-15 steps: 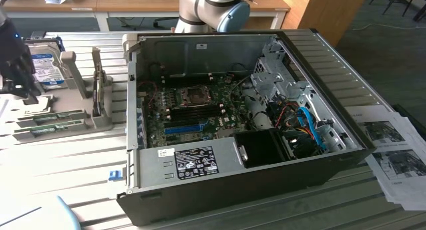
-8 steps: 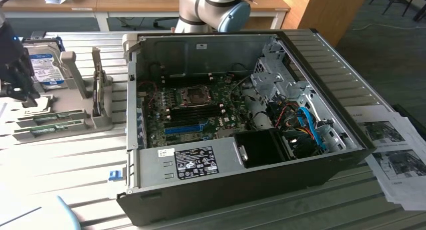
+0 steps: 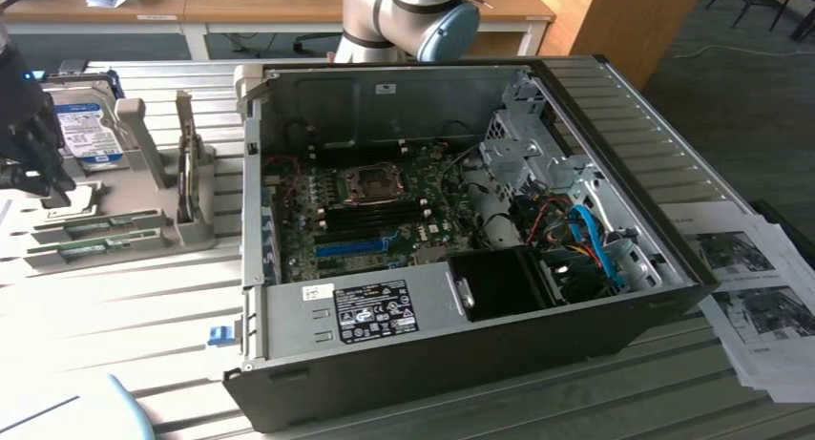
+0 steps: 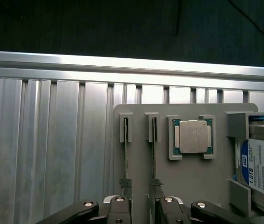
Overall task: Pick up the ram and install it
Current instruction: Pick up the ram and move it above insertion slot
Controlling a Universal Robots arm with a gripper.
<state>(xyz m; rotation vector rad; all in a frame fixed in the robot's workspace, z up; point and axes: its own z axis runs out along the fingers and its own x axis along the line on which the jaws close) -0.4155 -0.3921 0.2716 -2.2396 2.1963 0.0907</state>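
Note:
Two green ram sticks stand on edge in slots of a grey holder (image 4: pixel 197 186); one ram (image 4: pixel 154 154) lies closer to the CPU, the other ram (image 4: pixel 126 158) runs parallel beside it. In the exterior view the ram sticks (image 3: pixel 95 228) lie at that view's left, beside the open computer case (image 3: pixel 446 364). My gripper (image 4: pixel 143 210) hovers above one end of the sticks, fingers (image 4: pixel 118 207) open and holding nothing. It shows as a dark shape, gripper (image 3: pixel 38 173), over the holder. The motherboard (image 3: pixel 382 211) lies exposed inside the case.
The holder also carries a CPU (image 4: pixel 191 136) and a hard drive (image 4: pixel 262 168), hard drive (image 3: pixel 87 130). A blue expansion slot (image 3: pixel 350 246) and cables (image 3: pixel 586 240) lie inside the case. Printed sheets (image 3: pixel 751 287) rest at the exterior view's right. The table is ribbed aluminium (image 4: pixel 52 140).

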